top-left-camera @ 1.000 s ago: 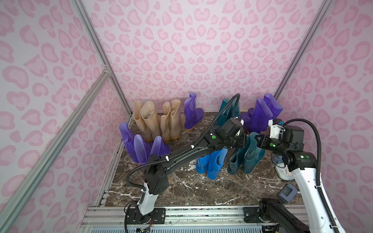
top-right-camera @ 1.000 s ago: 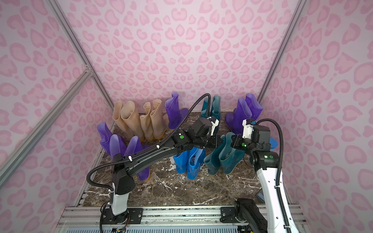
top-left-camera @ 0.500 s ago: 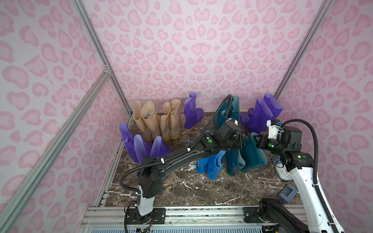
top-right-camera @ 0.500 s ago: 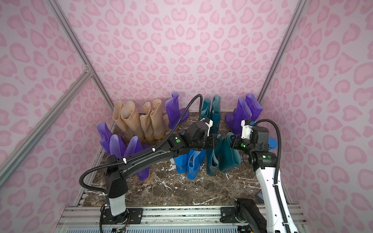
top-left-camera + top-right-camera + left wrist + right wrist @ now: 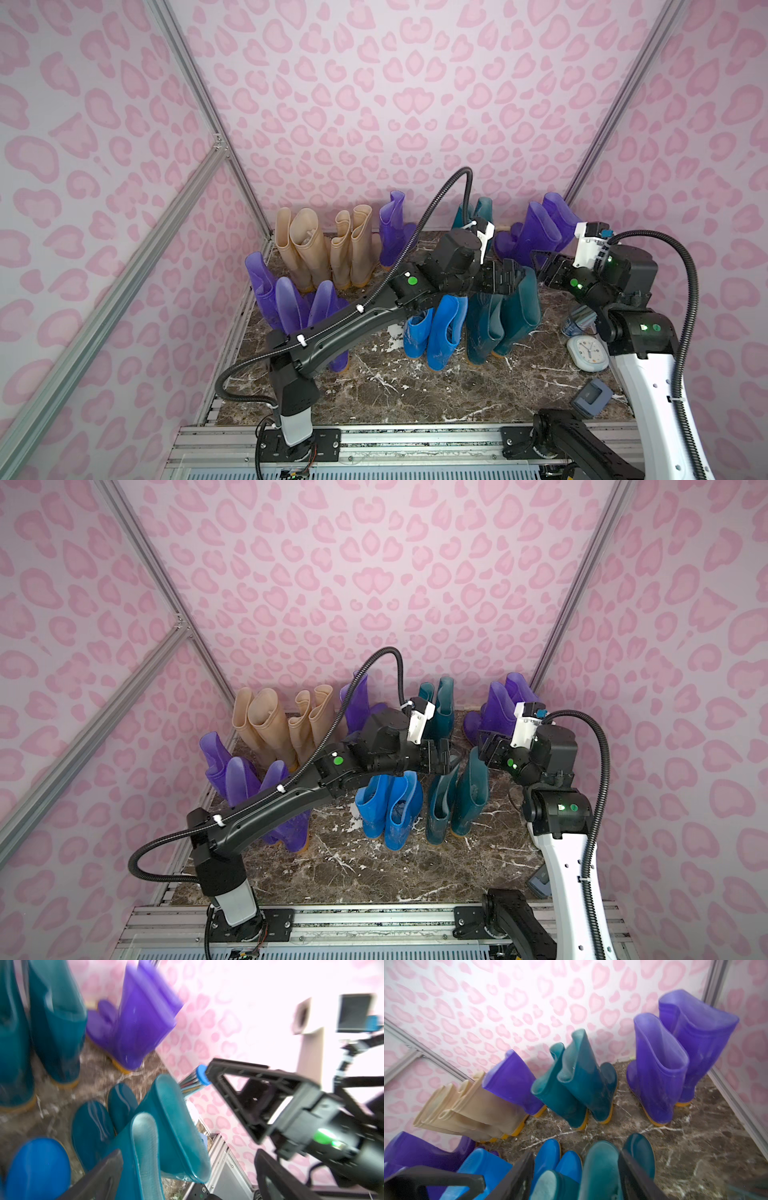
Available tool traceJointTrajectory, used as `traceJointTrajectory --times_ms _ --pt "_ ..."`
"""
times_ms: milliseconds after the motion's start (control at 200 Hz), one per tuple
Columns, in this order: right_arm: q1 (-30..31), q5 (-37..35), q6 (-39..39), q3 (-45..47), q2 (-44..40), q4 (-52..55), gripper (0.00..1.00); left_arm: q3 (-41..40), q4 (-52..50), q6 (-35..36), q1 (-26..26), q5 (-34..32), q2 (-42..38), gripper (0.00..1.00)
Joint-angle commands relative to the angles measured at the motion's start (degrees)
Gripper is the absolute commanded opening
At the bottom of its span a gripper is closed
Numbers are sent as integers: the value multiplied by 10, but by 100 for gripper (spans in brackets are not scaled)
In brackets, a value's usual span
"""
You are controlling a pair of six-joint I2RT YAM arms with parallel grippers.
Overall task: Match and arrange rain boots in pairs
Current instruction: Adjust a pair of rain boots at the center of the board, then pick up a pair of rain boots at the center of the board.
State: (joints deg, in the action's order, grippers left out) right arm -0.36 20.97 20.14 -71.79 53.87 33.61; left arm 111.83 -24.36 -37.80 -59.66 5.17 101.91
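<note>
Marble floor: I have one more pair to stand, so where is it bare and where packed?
Widest bare marble floor: the front strip between the blue pair, front teal pair and the rail. Another patch lies in front of the back purple pair by the side wall. Crowded: back row, purple cluster.

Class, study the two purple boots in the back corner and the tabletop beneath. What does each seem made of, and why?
Purple boots: likely soft rubber or PVC, glossy, slightly translucent; light glows through the thin shafts.
Tabletop: looks like polished brown marble, white veins running through it, though possibly a printed surface.
</note>
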Motion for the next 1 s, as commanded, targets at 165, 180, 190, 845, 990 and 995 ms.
traceJointTrajectory --times_ms 165,180,190,845,990,995 --pt "453 -326 33 -100 94 -54 66 -98 -165 153 121 -120 -225 100" --pt "475 -344 28 -109 108 -54 66 -105 -175 155 134 -126 -242 100" --pt "490 -355 25 -114 116 -56 66 -112 -182 157 144 -128 -253 100" --pt "681 -268 2 -382 569 -126 91 -253 -354 172 588 -103 -464 99" --pt "660 -217 26 -411 621 -118 90 -313 -365 166 588 -114 -480 99" --pt "659 -215 27 -411 623 -117 90 -316 -364 166 588 -112 -480 99"
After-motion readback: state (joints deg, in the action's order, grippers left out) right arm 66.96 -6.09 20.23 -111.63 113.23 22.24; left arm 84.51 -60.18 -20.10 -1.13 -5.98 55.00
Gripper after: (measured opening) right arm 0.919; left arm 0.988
